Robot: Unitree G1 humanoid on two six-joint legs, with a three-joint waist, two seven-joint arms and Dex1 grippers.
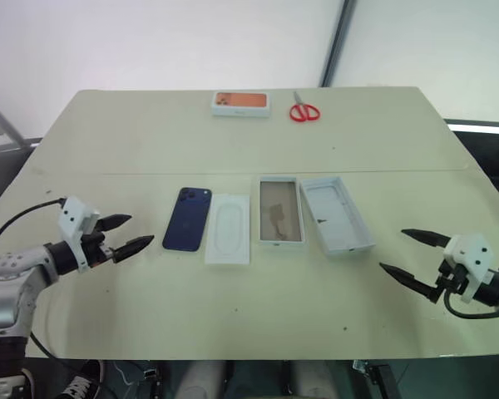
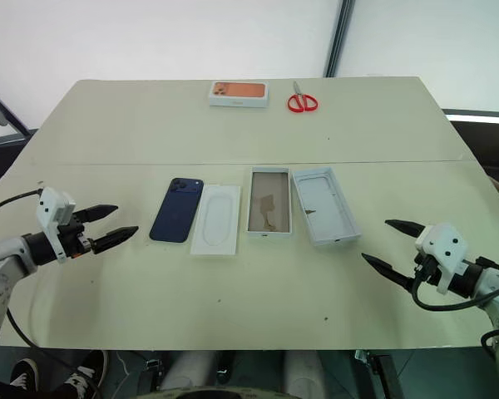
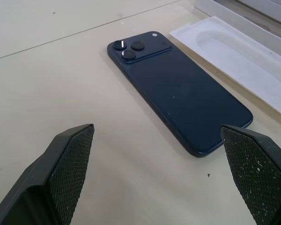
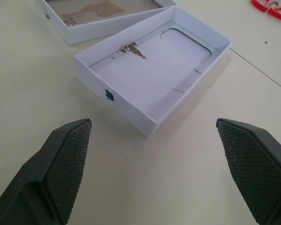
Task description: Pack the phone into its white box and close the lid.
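The dark navy phone point(image 1: 188, 219) lies flat, back up, on the table; its camera bump point(image 3: 138, 46) is at the far end. To its right stand the white box point(image 1: 281, 213) with a brownish floor and then the lid point(image 1: 336, 214), open side up. My left gripper point(image 1: 125, 234) hovers open just left of the phone, pointing at it. My right gripper point(image 1: 414, 253) is open to the right of the lid point(image 4: 152, 75), nothing between its fingers.
A flat white card point(image 1: 229, 228) with an oval outline lies between phone and box. At the table's far edge sit a closed box with an orange picture point(image 1: 241, 103) and red scissors point(image 1: 303, 110). The table's front edge point(image 1: 249, 353) is close below the grippers.
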